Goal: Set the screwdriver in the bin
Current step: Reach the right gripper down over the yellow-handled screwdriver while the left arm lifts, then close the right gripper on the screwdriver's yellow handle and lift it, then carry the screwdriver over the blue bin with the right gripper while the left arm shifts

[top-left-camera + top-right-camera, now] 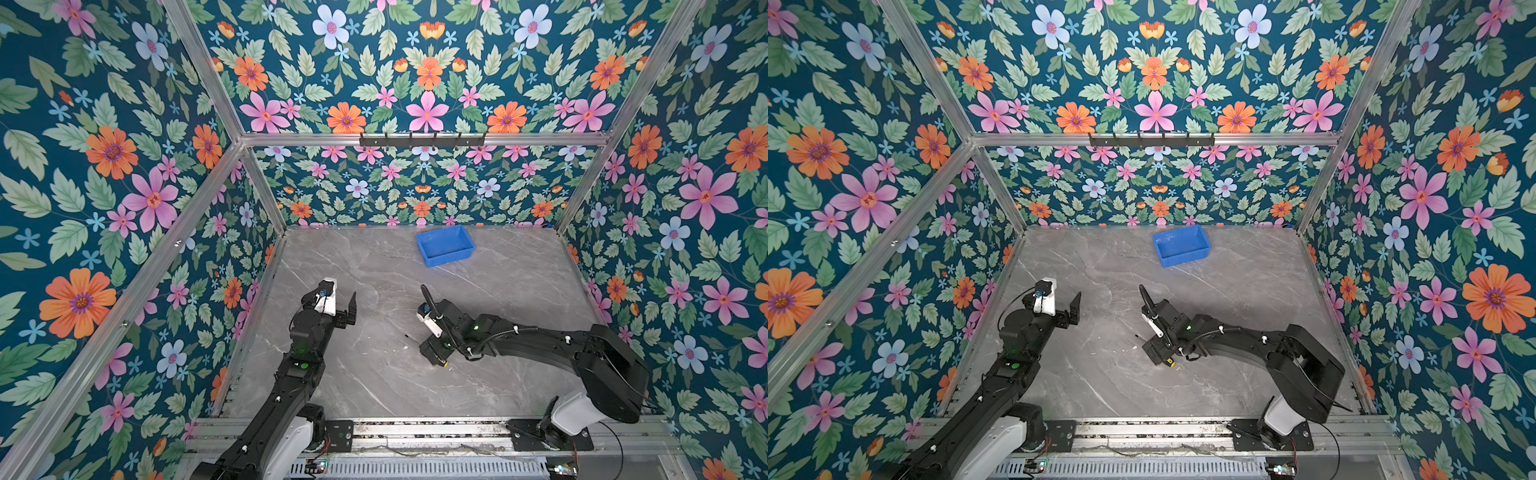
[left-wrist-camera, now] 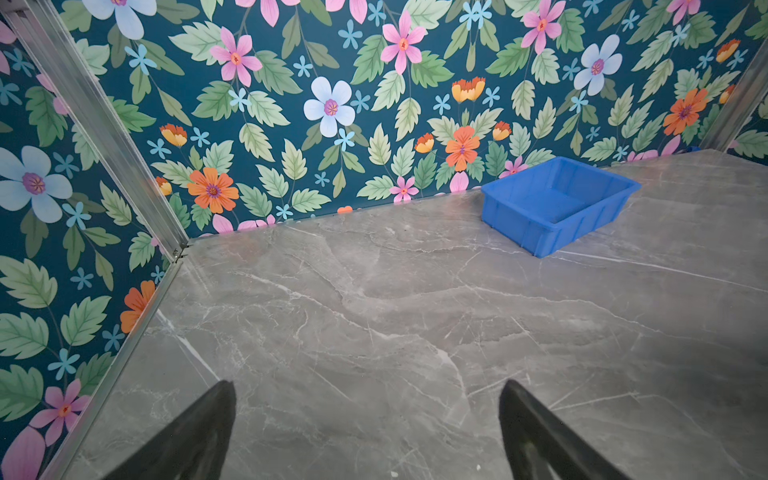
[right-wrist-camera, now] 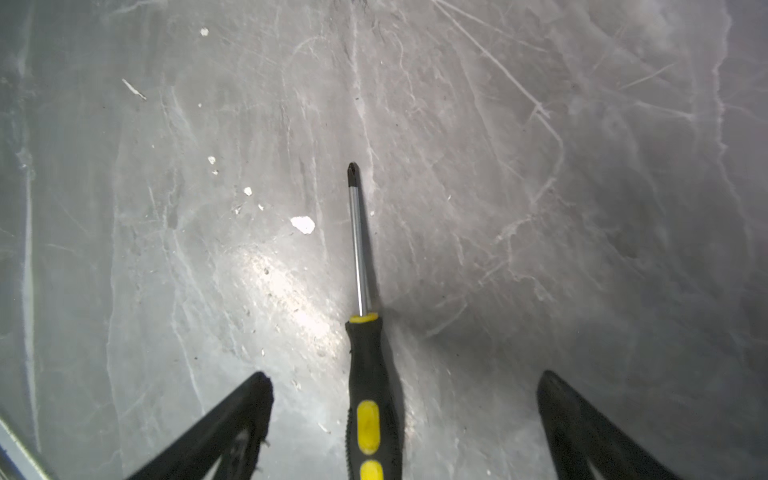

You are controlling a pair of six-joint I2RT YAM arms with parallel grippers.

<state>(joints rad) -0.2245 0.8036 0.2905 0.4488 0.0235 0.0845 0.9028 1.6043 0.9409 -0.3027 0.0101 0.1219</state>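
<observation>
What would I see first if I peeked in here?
The flowery wallpaper all around jumps out first. Next comes the bright blue bin, empty, at the far edge of the grey marble table. Close up, a black-and-yellow screwdriver lies on the table between the fingers of the open right gripper.

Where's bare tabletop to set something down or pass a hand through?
Bare marble: the wide band of table between the bin and both grippers, and left of the bin along the back wall. Crowded: around the screwdriver, lying between the jaws of the open right gripper. The open left gripper hangs over bare table.
</observation>
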